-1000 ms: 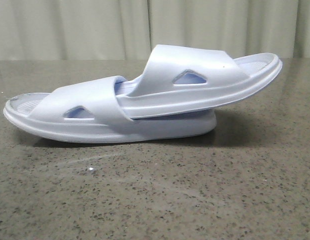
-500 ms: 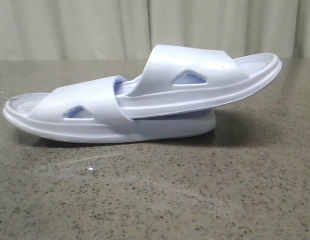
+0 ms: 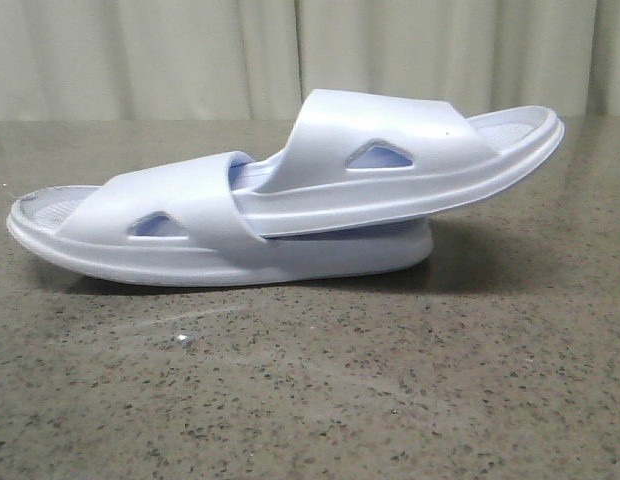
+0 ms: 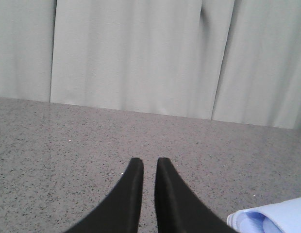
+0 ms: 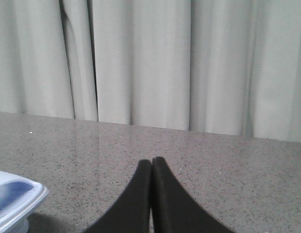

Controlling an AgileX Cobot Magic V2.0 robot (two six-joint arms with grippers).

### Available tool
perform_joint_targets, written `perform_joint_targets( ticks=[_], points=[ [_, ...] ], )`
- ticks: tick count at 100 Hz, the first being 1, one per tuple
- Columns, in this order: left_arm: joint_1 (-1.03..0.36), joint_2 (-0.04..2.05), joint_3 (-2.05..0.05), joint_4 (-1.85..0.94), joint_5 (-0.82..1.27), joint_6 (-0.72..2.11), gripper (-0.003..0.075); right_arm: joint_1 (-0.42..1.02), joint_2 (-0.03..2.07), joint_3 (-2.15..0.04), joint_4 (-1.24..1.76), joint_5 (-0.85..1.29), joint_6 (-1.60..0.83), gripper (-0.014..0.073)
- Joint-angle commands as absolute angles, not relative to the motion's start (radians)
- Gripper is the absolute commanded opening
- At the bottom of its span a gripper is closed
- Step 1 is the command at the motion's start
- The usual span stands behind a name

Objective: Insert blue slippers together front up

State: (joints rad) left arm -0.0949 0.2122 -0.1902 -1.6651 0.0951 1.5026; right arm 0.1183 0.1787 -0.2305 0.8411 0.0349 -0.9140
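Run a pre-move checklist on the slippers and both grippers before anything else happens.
1. Slippers joined: ok. The upper slipper has one end tucked under the strap of the lower slipper.
2. Straps facing up: ok on both.
3. Upper slipper seated flat: not ok. It tilts, its free end lifted off the lower sole.
4. Left gripper free: ok. Nothing between its fingers, narrow gap, a slipper edge beside it.
5. Right gripper free: ok. Shut, holding nothing.
6. Table around the pair: ok, nothing else in the front view.
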Motion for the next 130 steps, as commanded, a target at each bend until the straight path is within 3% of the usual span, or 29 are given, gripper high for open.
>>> perform_joint_targets(
  ticks=[1,64,78,111,130],
  points=[
    [-0.099,0.219,-0.216,-1.678,0.116,1.504,0.0016,0.112,0.187,-0.257,0.833,-0.014,-0.933,-0.0107],
    [-0.099,0.202,-0.207,-1.639,0.094,1.501,0.0016,0.112,0.187,-0.257,0.833,-0.016,-0.933,-0.0107],
    [-0.099,0.147,-0.207,-1.317,0.156,1.319,0.0016,0.112,0.187,-0.257,0.833,-0.016,-0.933,-0.0107],
    [-0.099,0.085,-0.189,-0.348,0.213,0.370,0.0016,0.112,0.187,-0.257,0.833,-0.016,-0.933,-0.0107],
    [-0.099,0.035,-0.109,-0.094,0.123,0.091,0.0015,0.112,0.187,-0.257,0.833,-0.016,-0.933,-0.0107]
  ],
)
